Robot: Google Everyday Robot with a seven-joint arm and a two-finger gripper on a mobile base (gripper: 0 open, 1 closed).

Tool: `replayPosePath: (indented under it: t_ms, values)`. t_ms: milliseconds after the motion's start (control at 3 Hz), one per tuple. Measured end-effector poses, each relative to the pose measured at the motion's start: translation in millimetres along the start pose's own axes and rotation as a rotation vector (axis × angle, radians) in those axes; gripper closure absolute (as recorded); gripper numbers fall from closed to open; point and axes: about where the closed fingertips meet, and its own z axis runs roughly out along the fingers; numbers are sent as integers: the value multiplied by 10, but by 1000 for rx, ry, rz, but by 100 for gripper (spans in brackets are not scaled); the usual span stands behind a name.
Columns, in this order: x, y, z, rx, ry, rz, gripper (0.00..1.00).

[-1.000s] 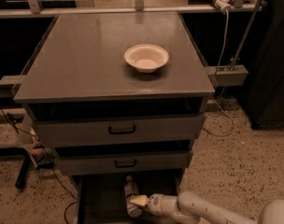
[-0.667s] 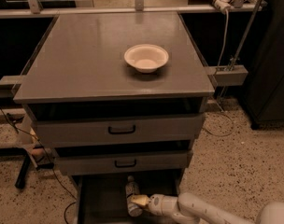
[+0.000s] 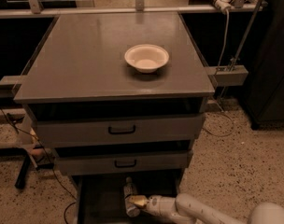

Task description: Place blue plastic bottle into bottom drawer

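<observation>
Down low, finds the gripper (image 3: 136, 200) at the tip of a white arm (image 3: 193, 210) reaching from the right into the open bottom drawer (image 3: 97, 204), right against the blue plastic bottle (image 3: 129, 189) lying lengthwise on the drawer floor; cannot tell the claw's spread, nor any grip on the bottle. Higher up, shows two upper drawers (image 3: 121, 130) with black handles beneath a grey cabinet top (image 3: 81, 64) carrying a white bowl (image 3: 146, 58). Around, takes in speckled floor (image 3: 244, 162), a white cord (image 3: 224, 29) at the back right and darkness behind.

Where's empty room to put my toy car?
Grey cabinet top: bare all around the round white bowl. Open grey bottom drawer: bare left part; crowded in the middle, where the gripper is by the small clear plastic bottle.
</observation>
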Motion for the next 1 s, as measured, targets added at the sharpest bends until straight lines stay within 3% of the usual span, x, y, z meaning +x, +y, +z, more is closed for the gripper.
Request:
replayPosePath:
  t_ms: [1000]
  values:
    - [133,-212,230,-15,46,55,100]
